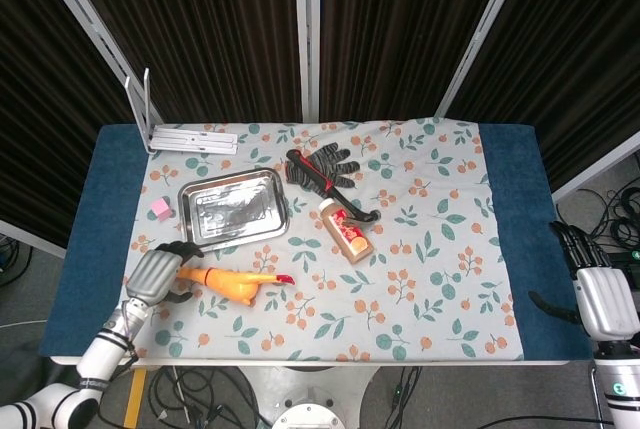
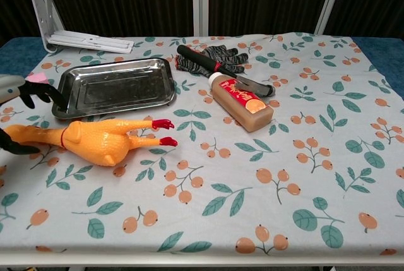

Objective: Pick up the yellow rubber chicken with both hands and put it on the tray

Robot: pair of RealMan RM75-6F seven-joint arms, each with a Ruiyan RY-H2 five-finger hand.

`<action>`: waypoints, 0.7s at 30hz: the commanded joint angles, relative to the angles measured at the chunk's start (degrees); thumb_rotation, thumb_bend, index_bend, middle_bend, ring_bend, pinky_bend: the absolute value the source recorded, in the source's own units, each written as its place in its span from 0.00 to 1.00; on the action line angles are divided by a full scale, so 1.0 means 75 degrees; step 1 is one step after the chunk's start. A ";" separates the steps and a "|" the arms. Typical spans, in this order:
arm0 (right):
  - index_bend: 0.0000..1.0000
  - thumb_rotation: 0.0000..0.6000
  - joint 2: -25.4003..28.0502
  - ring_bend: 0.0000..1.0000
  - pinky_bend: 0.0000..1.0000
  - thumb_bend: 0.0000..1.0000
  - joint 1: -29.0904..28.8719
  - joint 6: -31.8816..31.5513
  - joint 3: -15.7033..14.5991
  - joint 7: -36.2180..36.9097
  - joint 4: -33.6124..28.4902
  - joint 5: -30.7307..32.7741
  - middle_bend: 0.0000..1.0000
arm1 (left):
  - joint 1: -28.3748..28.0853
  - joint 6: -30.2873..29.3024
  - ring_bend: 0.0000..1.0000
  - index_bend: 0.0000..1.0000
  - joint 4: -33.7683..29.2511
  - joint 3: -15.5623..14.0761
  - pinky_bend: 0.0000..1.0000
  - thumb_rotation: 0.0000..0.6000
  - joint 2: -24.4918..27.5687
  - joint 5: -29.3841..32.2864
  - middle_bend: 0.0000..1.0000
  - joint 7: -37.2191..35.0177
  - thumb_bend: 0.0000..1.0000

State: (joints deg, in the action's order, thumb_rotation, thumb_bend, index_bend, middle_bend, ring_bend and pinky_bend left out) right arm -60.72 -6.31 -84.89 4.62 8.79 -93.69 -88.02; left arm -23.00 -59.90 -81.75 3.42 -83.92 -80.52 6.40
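Observation:
The yellow rubber chicken (image 1: 228, 283) (image 2: 95, 140) lies on its side on the floral cloth, head to the left and red feet to the right, just in front of the steel tray (image 1: 233, 209) (image 2: 113, 88). My left hand (image 1: 160, 271) (image 2: 22, 94) hovers over the chicken's head end with its dark fingers spread. The fingers arch above the neck and the thumb (image 2: 16, 149) sits below it; no firm grip shows. My right hand (image 1: 600, 294) hangs open beyond the table's right edge, far from the chicken, and is outside the chest view.
A brown bottle (image 1: 346, 230) (image 2: 240, 100) lies right of the tray. A knit glove (image 1: 325, 161) and a black tool (image 1: 335, 189) lie behind the bottle. A pink block (image 1: 160, 208) sits left of the tray, and a white rack (image 1: 190, 137) stands at the back left.

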 commanded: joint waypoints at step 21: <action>0.02 1.00 -0.0060 0.06 0.16 0.08 0.0052 0.0030 -0.0031 0.0025 0.0035 0.0135 0.08 | -0.0132 0.0233 0.32 0.42 0.1162 -0.0130 0.36 1.00 -0.0662 0.0320 0.42 -0.0391 0.27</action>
State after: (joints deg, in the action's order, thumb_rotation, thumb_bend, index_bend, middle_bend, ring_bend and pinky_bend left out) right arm -61.17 -5.92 -84.67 4.38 8.97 -93.43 -87.01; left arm -23.83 -58.37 -73.25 2.43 -88.75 -78.18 3.69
